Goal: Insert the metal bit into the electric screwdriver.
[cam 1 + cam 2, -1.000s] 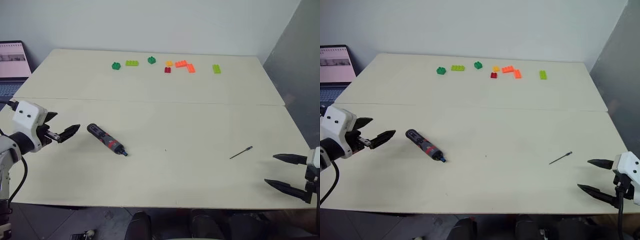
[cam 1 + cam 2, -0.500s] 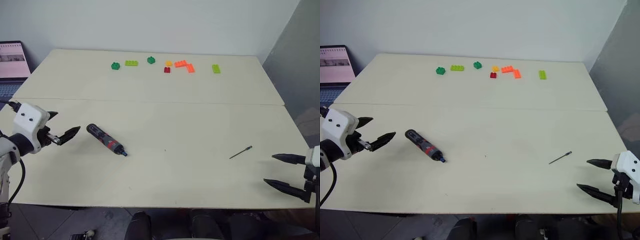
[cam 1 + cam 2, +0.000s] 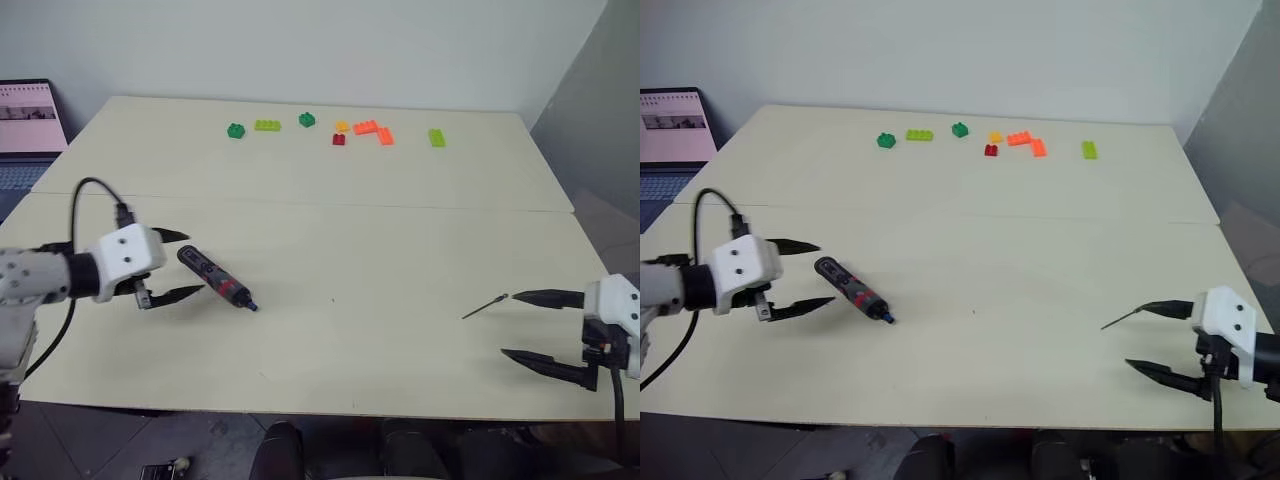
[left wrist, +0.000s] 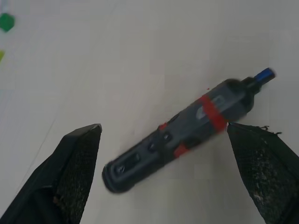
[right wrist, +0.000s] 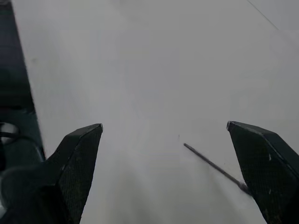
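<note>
Presently both my jaws stand released. The electric screwdriver (image 3: 216, 279) lies flat at nine o'clock on the tabletop (image 3: 400, 230), just ahead of my left gripper's (image 3: 180, 264) fingers; the metal bit (image 3: 485, 306) at four o'clock, beside my right gripper (image 3: 530, 326). Risk: a finger nudges either, rolling it away.

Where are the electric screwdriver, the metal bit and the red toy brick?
electric screwdriver (image 3: 214, 278), left eye view, mid body.
metal bit (image 3: 484, 306), left eye view, middle of the rod.
red toy brick (image 3: 338, 140), left eye view, its top.
</note>
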